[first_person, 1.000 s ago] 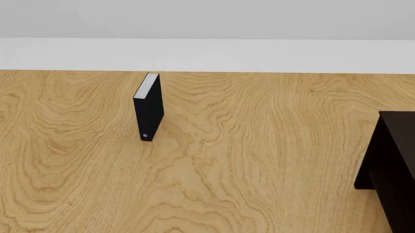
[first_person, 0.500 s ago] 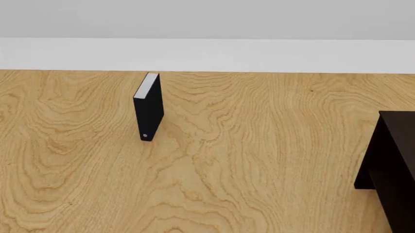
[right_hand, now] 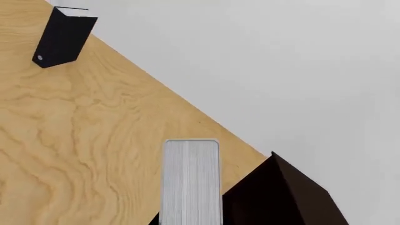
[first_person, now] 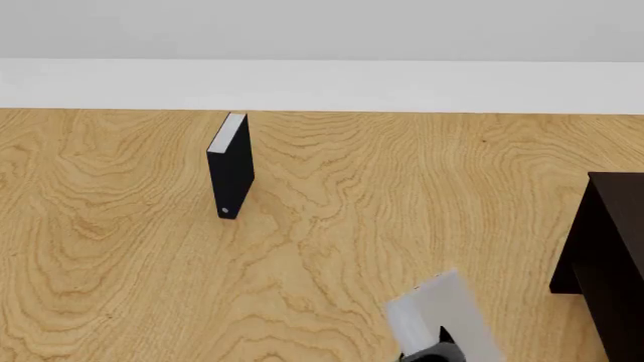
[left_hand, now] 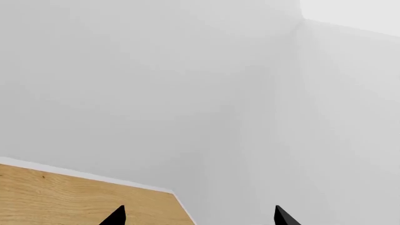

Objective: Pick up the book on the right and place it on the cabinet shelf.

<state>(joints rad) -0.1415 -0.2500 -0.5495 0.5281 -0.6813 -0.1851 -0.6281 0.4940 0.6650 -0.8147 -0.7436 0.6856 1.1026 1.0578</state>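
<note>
Surface: your head camera looks down on a light wood table (first_person: 332,226) with bold grain, a white wall behind it.
Black book: it stands upright (first_person: 231,167) toward 11 o'clock, far side of the table, spine with a small white dot facing you, white page edges on top.
Book: the grey one (first_person: 443,313) sits low at 5 o'clock in your head view, raised and tilted, page edges showing; your right wrist camera sees its page edges (right_hand: 190,180) end-on, straight ahead.
Right gripper: you hold the book in it (first_person: 430,353); only a dark bit of it shows below the book.
Cabinet: dark brown (first_person: 607,264), at 3 o'clock on the table edge, just beside the book and apart from it.
Left gripper: its two black fingertips (left_hand: 114,216) stand wide apart, nothing between them, facing the wall beyond the table corner.
</note>
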